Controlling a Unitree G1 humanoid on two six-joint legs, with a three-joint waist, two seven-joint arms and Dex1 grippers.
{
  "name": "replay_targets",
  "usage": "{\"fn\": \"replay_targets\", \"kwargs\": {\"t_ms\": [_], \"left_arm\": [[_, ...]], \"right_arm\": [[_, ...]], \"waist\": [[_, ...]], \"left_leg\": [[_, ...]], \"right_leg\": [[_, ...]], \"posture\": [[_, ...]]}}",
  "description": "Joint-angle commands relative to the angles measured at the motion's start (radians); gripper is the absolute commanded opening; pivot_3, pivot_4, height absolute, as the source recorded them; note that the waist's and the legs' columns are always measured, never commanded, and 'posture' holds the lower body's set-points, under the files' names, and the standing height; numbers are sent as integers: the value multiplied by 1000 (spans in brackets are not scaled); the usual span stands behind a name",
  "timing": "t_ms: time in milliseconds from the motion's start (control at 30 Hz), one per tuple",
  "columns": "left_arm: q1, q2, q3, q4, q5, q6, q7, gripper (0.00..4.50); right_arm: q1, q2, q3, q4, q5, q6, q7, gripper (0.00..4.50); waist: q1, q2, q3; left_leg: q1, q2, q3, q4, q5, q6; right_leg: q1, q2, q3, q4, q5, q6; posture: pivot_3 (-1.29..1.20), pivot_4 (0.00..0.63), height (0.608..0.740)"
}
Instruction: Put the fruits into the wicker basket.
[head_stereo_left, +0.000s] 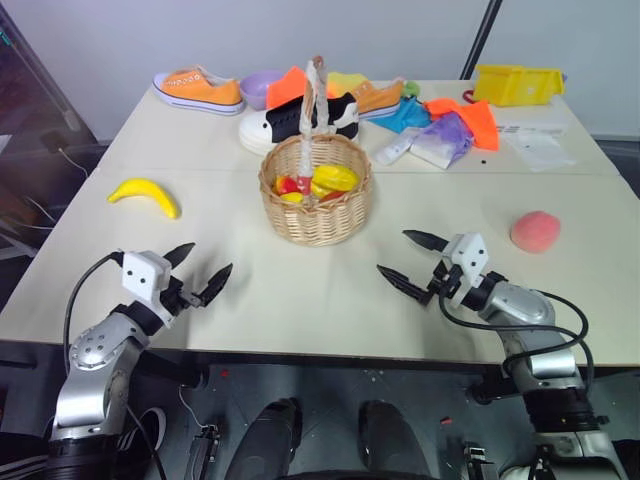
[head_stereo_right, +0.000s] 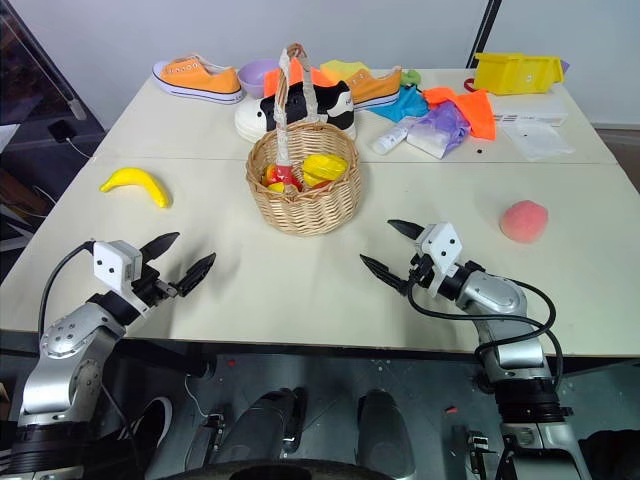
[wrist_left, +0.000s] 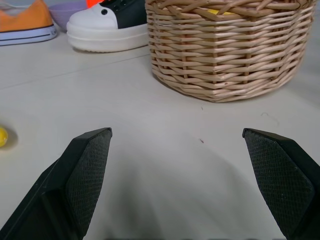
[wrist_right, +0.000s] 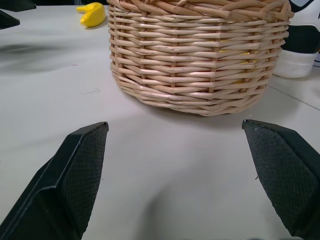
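Nearest the camera, both arms hang just over the table's (head_stereo_left: 330, 300) front edge with nothing in them. The left gripper (head_stereo_left: 198, 272) has its two black fingers spread wide apart, aimed across the bare top toward the middle; the right gripper (head_stereo_left: 415, 262) mirrors it, fingers equally wide and angled inward. That spread, empty, inward-turned stance reads as a ready pose, each arm waiting on its own side for the fruit closest to it.

Beyond the left fingers and off to their outer side lies the banana (head_stereo_left: 146, 194), flat on the table and well apart from them. Beyond the right fingers, again to the outer side, sits the peach (head_stereo_left: 535, 230), alone on open tabletop and farther from that gripper than the banana is from the other one. Neither fruit is touched.

Straight ahead of both finger pairs, roughly between their lines of aim, stands the wicker basket (head_stereo_left: 316, 205), upright with its tall handle raised; some yellow and red items already lie inside. Its central spot suits a drop from either arm.

Farther back, past the basket, is clutter that plays no part: an orange sneaker (head_stereo_left: 197, 91), a purple bowl (head_stereo_left: 260, 88), a black-and-white shoe (head_stereo_left: 290, 122), bright cloths and a yellow bin (head_stereo_left: 517, 83).
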Motion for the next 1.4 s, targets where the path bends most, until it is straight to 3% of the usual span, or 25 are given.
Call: {"fn": "replay_targets", "kwargs": {"t_ms": [33, 1100, 1233, 1400], "left_arm": [[-13, 11, -1, -21, -7, 9, -6, 4500], [-22, 2, -26, -29, -23, -83, -79, 4500], [-18, 9, -39, -52, -46, -66, -112, 4500], [0, 6, -49, -65, -37, -75, -128, 4500]], "right_arm": [[0, -6, -13, -25, 4, -17, -4, 4469], [-3, 1, -17, -14, 4, -35, -23, 4469], [30, 2, -63, -23, 11, -42, -69, 4469], [146, 34, -247, -105, -14, -128, -274, 4469]], "waist": [[0, 0, 0], [0, 0, 0], [0, 0, 0], [15, 0, 0]], "left_leg": [[0, 0, 0, 0, 0, 0], [0, 0, 0, 0, 0, 0], [0, 0, 0, 0, 0, 0], [0, 0, 0, 0, 0, 0]], "right_leg": [[0, 0, 0, 0, 0, 0], [0, 0, 0, 0, 0, 0], [0, 0, 0, 0, 0, 0], [0, -1, 0, -1, -1, -1]], "posture": [[0, 150, 740], [0, 150, 740], [0, 150, 740], [0, 150, 740]]}}
